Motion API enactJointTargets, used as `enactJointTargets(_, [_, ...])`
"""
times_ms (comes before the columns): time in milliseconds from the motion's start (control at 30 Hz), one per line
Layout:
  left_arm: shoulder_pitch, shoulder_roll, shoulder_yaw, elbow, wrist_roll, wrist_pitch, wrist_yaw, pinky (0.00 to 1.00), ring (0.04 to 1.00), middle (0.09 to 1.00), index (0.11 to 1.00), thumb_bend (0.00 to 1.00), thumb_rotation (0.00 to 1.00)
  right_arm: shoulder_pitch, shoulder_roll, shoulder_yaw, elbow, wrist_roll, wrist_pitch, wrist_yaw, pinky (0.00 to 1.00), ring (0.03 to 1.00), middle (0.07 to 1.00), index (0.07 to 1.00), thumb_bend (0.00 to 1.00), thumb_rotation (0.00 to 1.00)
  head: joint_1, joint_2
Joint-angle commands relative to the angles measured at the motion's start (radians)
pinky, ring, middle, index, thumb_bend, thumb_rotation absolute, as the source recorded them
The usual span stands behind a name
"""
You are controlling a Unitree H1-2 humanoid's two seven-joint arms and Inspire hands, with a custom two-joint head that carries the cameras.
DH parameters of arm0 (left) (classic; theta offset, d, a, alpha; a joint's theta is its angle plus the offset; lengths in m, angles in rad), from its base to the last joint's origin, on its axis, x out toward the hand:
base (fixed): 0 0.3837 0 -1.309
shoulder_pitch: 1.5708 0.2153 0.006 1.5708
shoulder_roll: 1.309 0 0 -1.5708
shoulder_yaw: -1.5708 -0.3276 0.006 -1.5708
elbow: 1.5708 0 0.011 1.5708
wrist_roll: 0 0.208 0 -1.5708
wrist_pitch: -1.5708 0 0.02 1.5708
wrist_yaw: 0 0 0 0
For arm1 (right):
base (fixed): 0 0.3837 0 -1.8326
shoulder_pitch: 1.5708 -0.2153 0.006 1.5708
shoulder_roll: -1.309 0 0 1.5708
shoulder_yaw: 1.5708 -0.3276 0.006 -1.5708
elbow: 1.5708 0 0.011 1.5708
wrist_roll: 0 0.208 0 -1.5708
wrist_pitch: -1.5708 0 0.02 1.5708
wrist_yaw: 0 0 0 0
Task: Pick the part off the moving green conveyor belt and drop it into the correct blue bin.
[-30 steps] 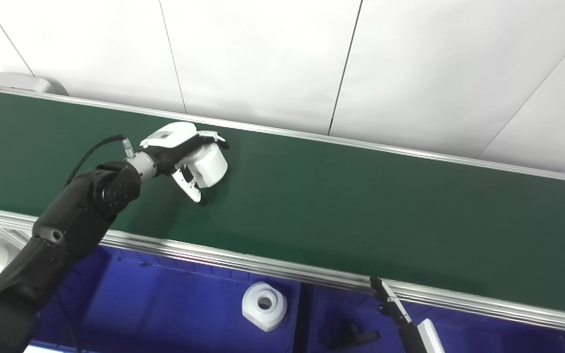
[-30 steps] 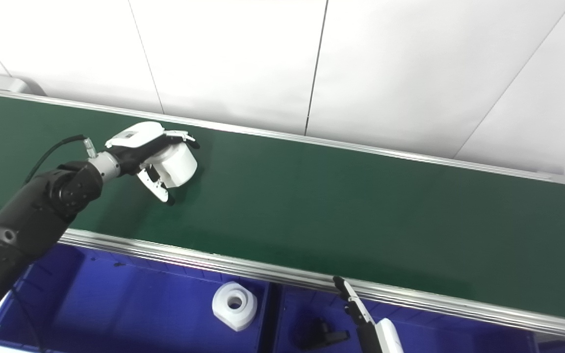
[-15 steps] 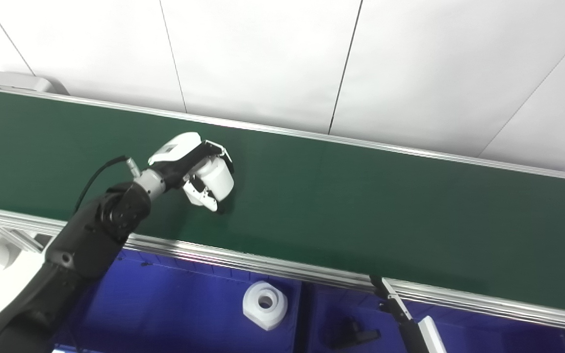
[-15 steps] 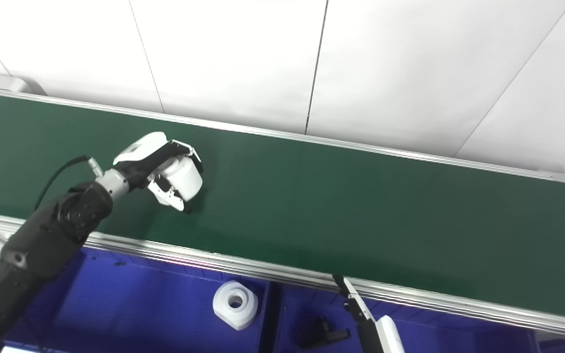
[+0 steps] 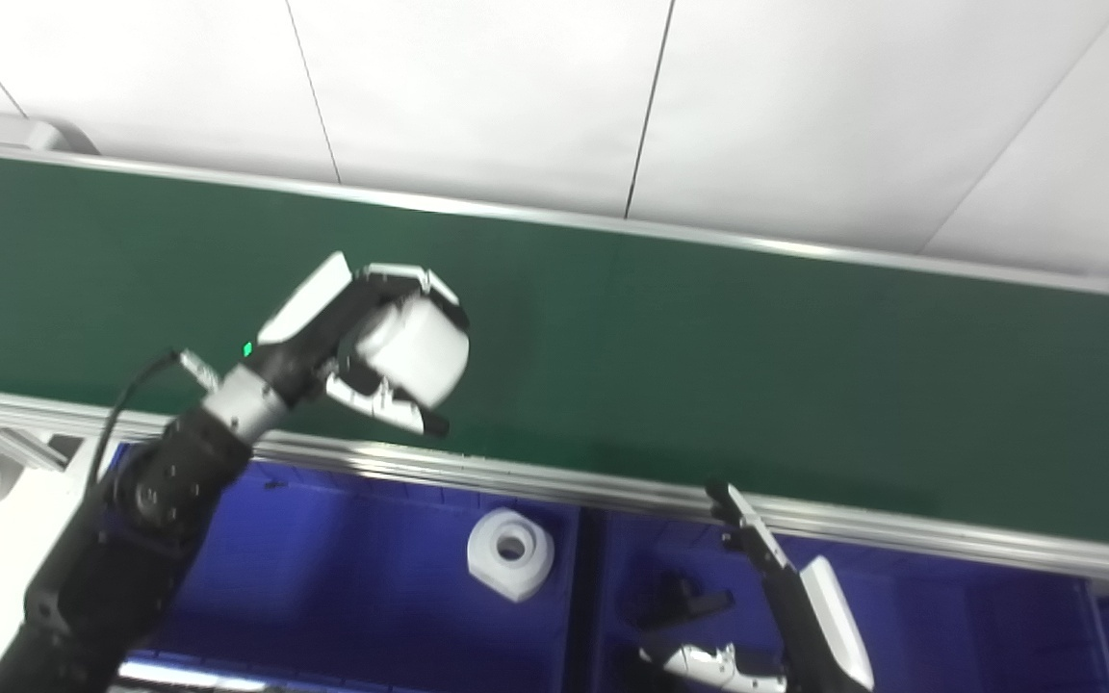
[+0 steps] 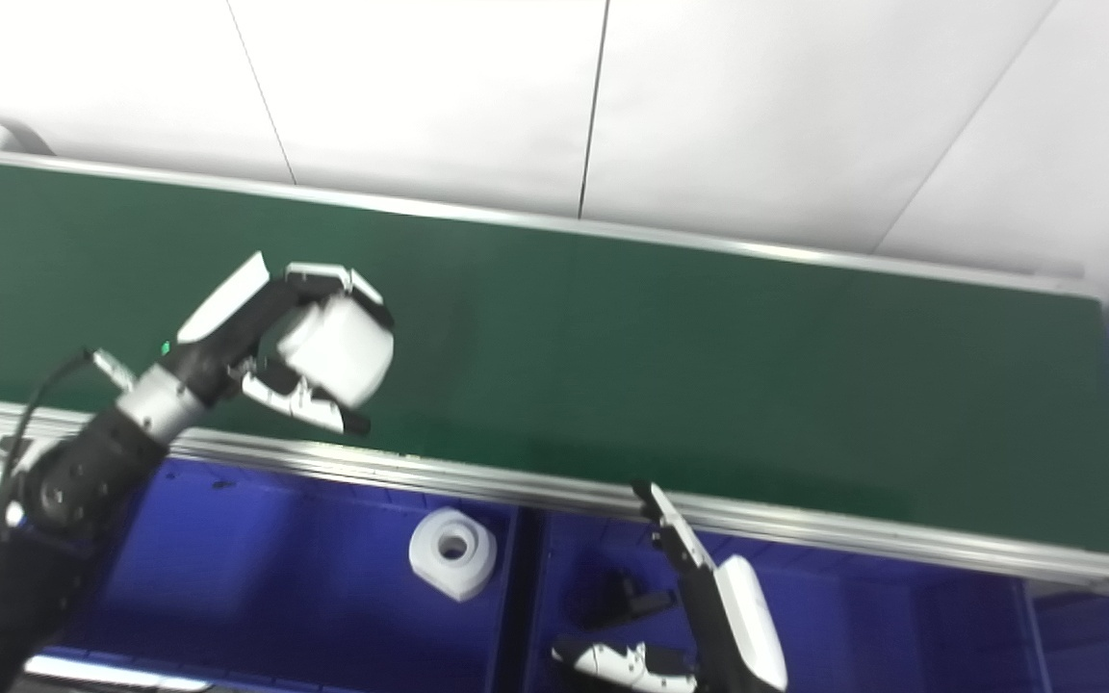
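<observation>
Left eye view: the left robot hand (image 5: 362,342) clasps a white cylindrical plastic part (image 5: 415,348) above the green conveyor belt's (image 5: 709,356) near edge, poised for binning. Right eye view: the right robot hand (image 6: 709,616), fingers spread, waits over the blue bin (image 6: 863,626) below.

The left hand (image 5: 362,337) is closed around a white cylindrical part (image 5: 415,348), holding it above the near side of the green conveyor belt (image 5: 709,366). Below the belt's metal rail, a blue bin (image 5: 343,568) holds a white hexagonal piece with a hole (image 5: 510,553). In the neighbouring bin (image 5: 949,616) lies a small black part (image 5: 684,602), beside the right hand (image 5: 757,597), fingers extended
</observation>
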Motion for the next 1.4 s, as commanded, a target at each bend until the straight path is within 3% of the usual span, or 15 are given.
enactJointTargets(0, [0.016,0.003,0.004,-0.026,-0.013,-0.044,0.004,0.43,0.428,0.513,0.503,0.50,0.00,0.013,0.015,0.002,-0.045,-0.015,0.013,0.003,0.81,0.889,0.925,0.940,0.81,0.47,-0.010,0.001])
enactJointTargets(100, [0.065,0.000,0.007,-0.037,-0.001,-0.056,0.010,0.42,0.420,0.511,0.509,0.50,0.00,0.020,0.034,0.004,-0.064,-0.036,0.035,0.006,0.78,0.877,0.918,0.932,0.83,0.48,-0.107,0.027])
enactJointTargets(200, [0.111,0.004,-0.001,-0.026,-0.005,-0.093,0.005,0.40,0.410,0.512,0.516,0.50,0.00,0.017,0.053,0.008,-0.071,-0.053,0.030,0.001,0.78,0.864,0.905,0.926,0.82,0.47,-0.136,0.047])
enactJointTargets(367, [0.172,0.004,-0.028,-0.015,-0.001,-0.107,-0.017,0.44,0.426,0.508,0.514,0.50,0.00,0.014,0.075,0.006,-0.095,-0.060,0.058,0.019,0.78,0.866,0.908,0.930,0.83,0.48,-0.152,0.073])
enactJointTargets(567, [0.173,0.018,-0.102,0.026,0.020,-0.118,-0.038,0.48,0.446,0.515,0.496,0.50,0.00,0.012,0.086,0.008,-0.101,-0.070,0.062,0.017,0.78,0.866,0.908,0.928,0.82,0.47,-0.150,0.070])
enactJointTargets(733, [0.153,0.024,-0.153,0.073,0.087,-0.117,-0.034,0.51,0.448,0.511,0.501,0.50,0.00,0.013,0.090,0.008,-0.105,-0.074,0.069,0.021,0.78,0.869,0.907,0.928,0.81,0.47,-0.150,0.069])
enactJointTargets(867, [0.138,0.019,-0.162,0.069,0.183,-0.071,-0.045,0.56,0.460,0.512,0.493,0.50,0.00,0.014,0.093,0.008,-0.105,-0.080,0.067,0.019,0.78,0.868,0.907,0.927,0.81,0.46,-0.149,0.067])
enactJointTargets(900, [0.136,0.021,-0.166,0.062,0.216,-0.059,-0.049,0.60,0.592,0.515,0.487,0.51,0.00,0.014,0.092,0.009,-0.104,-0.079,0.067,0.020,0.78,0.869,0.908,0.928,0.81,0.46,-0.149,0.065])
enactJointTargets(933, [0.134,0.023,-0.171,0.053,0.251,-0.040,-0.055,0.64,0.670,0.635,0.493,0.50,0.04,0.013,0.091,0.009,-0.104,-0.078,0.065,0.020,0.78,0.870,0.910,0.929,0.81,0.47,-0.147,0.065])
enactJointTargets(1000, [0.131,0.024,-0.180,0.031,0.310,0.014,-0.077,0.72,0.768,0.769,0.499,0.50,0.08,0.013,0.091,0.008,-0.102,-0.077,0.064,0.020,0.78,0.870,0.911,0.930,0.81,0.47,-0.145,0.066])
enactJointTargets(1033, [0.131,0.024,-0.184,0.019,0.334,0.043,-0.088,0.80,0.838,0.844,0.690,0.58,0.31,0.013,0.092,0.008,-0.102,-0.076,0.064,0.019,0.78,0.868,0.909,0.929,0.81,0.46,-0.145,0.066])
enactJointTargets(1100, [0.128,0.024,-0.196,-0.009,0.380,0.107,-0.120,0.91,0.933,0.937,0.888,0.69,0.59,0.013,0.092,0.007,-0.101,-0.076,0.065,0.019,0.78,0.868,0.907,0.928,0.81,0.46,-0.142,0.063])
enactJointTargets(1200, [0.126,0.021,-0.207,-0.030,0.416,0.136,-0.135,0.95,0.951,0.961,0.933,0.74,0.70,0.014,0.090,0.009,-0.106,-0.076,0.083,0.034,0.79,0.882,0.918,0.939,0.81,0.47,-0.136,0.059])
enactJointTargets(1267, [0.131,0.017,-0.203,-0.035,0.410,0.136,-0.127,0.96,0.953,0.969,0.948,0.76,0.72,0.015,0.090,0.009,-0.111,-0.079,0.100,0.045,0.79,0.887,0.925,0.944,0.82,0.47,-0.138,0.058])
enactJointTargets(1367, [0.162,-0.026,-0.155,-0.035,0.181,0.127,-0.136,0.87,0.935,0.963,0.941,0.77,0.60,0.016,0.086,0.009,-0.118,-0.083,0.120,0.060,0.79,0.894,0.933,0.953,0.82,0.49,-0.146,0.060])
